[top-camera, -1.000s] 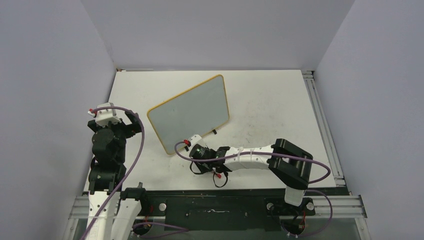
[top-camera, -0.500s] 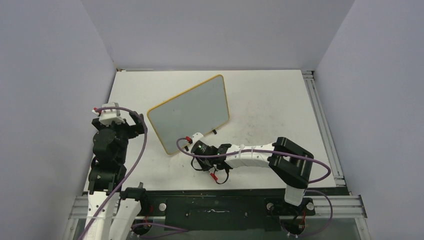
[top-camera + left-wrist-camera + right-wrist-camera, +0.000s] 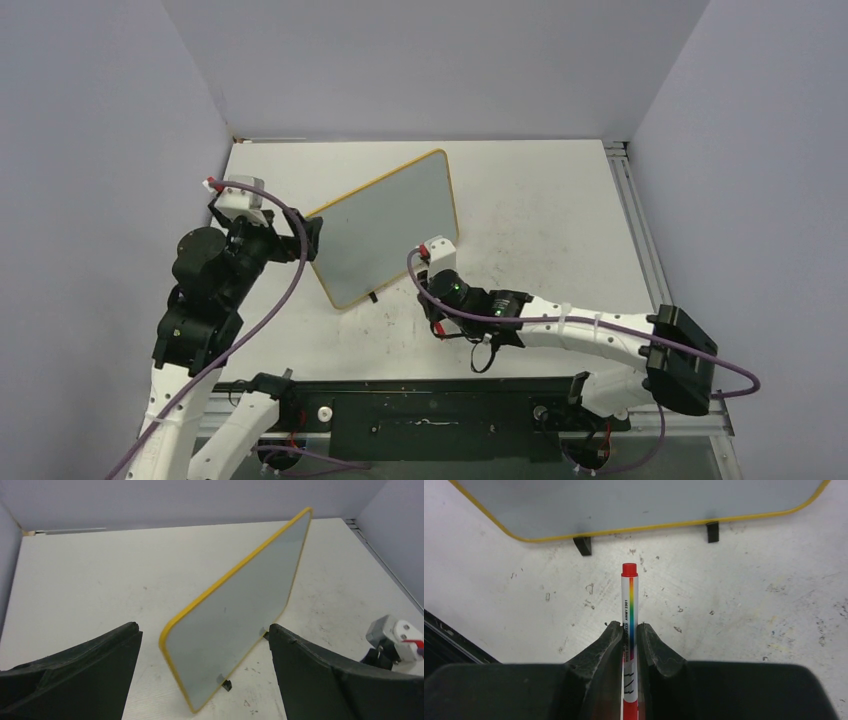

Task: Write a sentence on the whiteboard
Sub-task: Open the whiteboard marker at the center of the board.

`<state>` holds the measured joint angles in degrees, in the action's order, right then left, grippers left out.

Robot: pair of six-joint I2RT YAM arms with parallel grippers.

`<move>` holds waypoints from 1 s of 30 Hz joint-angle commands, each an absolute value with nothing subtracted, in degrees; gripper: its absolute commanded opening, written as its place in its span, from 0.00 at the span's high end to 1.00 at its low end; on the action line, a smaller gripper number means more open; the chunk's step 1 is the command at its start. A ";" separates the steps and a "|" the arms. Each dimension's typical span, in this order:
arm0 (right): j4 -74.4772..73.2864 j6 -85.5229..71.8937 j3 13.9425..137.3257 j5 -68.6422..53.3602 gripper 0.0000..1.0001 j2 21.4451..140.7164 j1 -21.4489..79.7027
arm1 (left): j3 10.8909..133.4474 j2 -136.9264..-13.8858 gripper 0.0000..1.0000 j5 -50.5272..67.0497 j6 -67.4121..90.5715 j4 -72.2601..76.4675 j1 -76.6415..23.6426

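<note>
Presently the right hand (image 3: 629,630) pinches a red-tipped marker (image 3: 629,600) near the whiteboard (image 3: 240,610), left hand (image 3: 202,627) gaping wide, apparently touching nothing.

My left claw (image 3: 306,232) has swung up from the left of the frame to the whiteboard's (image 3: 390,225) left edge. My right claw (image 3: 628,628), pinching the marker (image 3: 629,597), has moved up to the board's lower-right corner, and its elbow has swung out to the lower right.

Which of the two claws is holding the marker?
The right claw: it is shut on the rainbow-striped marker. The left claw is open and holds nothing; it only faces the whiteboard.
</note>
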<state>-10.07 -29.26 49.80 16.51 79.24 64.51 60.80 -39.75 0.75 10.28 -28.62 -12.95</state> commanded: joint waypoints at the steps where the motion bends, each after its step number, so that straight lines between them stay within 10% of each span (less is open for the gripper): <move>1: -4.99 -30.50 46.84 19.47 0.95 72.07 60.96 | 64.75 -41.33 0.00 4.79 10.90 -29.51 -18.22; 13: -0.51 -31.73 44.83 17.23 0.95 60.41 52.40 | 56.69 -47.84 0.00 -0.84 20.03 -11.90 -45.20; 30: 15.45 -36.18 41.51 14.05 0.95 53.89 53.02 | 39.73 -56.30 0.13 4.53 40.65 17.37 -52.21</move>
<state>8.69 -34.85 41.50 15.88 54.89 52.58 39.55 -54.68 4.80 37.32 8.23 -51.79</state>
